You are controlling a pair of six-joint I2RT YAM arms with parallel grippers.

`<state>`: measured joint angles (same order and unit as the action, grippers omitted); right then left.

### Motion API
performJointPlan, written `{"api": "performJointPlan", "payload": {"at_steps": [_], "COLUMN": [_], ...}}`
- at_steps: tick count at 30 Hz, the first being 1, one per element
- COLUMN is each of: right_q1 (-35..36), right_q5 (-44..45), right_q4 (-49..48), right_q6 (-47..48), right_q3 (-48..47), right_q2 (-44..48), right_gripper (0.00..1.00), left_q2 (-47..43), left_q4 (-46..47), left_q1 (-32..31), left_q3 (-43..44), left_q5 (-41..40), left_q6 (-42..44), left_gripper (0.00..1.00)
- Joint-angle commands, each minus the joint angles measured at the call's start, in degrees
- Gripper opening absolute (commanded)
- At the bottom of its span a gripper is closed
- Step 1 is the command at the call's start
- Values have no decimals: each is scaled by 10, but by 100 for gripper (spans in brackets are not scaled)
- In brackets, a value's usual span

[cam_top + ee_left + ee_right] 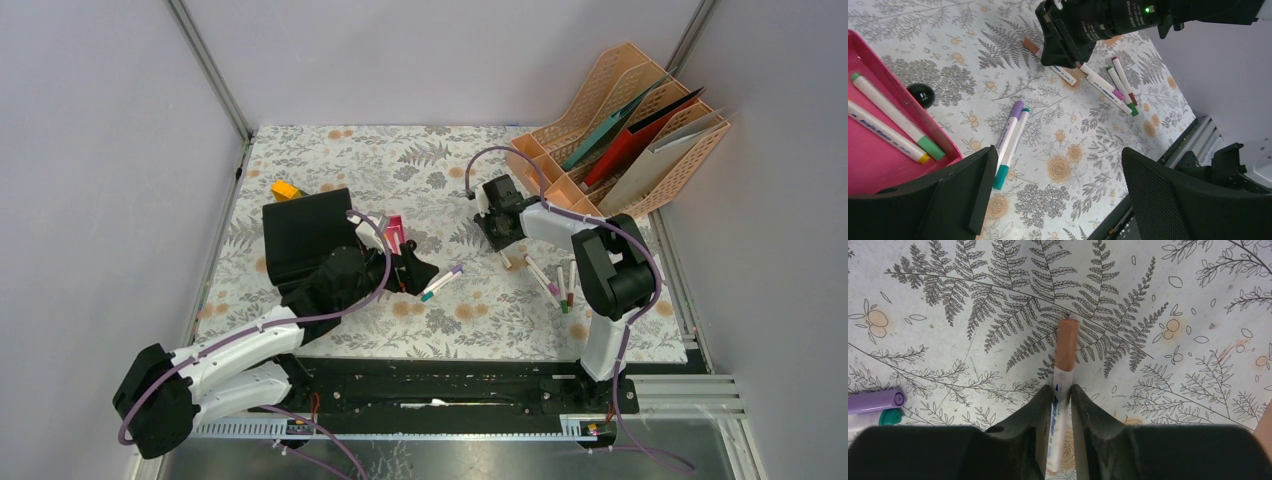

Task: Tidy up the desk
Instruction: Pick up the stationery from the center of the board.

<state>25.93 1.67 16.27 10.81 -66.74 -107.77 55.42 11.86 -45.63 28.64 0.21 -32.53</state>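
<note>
Between the fingers of the right claw sits a brown-capped marker; the claw is clenched on its white barrel, with the cap pointing out ahead of the fingertips. We cannot tell whether the marker is lifted or resting on the cloth. At the left edge of that wrist view, the ends of a purple-capped marker and a teal-capped marker lie side by side, touching.

Left claw: released, fingers spread wide, nothing between them. We note the same purple and teal pair on the cloth just ahead of its left finger. Beside that finger is a pink tray holding two markers, one green-capped and one yellow-capped. A small black ball sits just beside the tray's outer wall.

Near the right claw, a loose bunch of markers lies on the worktop, whose fern-and-flower cloth carries everything. Further out:
- a black box left of the pink tray
- a small yellow item by the box's far corner
- a peach file rack with folders, standing at the far right corner
</note>
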Motion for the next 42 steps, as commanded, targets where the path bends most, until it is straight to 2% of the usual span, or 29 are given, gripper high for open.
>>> {"api": "performJointPlan", "payload": {"at_steps": [1,3,5,13,23,32,36,42], "right_q1": [2,2,3,-5,-60,-95,-101,-103], "right_q5": [15,10,3,-79,-326,-505,-560,-596], "right_q4": [23,25,26,18,15,-42,-74,-107], "right_q6": [12,11,10,3,-69,-159,-197,-230], "right_q3": [-2,-3,-3,9,23,50,62,74], "right_q2": [-28,-24,-18,54,135,181,193,194], "right_gripper": [20,4,0,0,0,0,0,0], "left_q2": [7,11,17,60,139,232,270,329], "left_q4": [77,93,115,194,312,412,437,473], "left_q1": [3,3,3,3,2,-5,-16,-37], "left_q3": [-11,-17,-22,-38,-42,-15,4,30], "left_q5": [36,44,54,87,119,121,107,86], "left_q6": [-27,-37,-50,-87,-131,-176,-187,-205], "left_gripper": [99,99,99,99,99,99,99,98]}}
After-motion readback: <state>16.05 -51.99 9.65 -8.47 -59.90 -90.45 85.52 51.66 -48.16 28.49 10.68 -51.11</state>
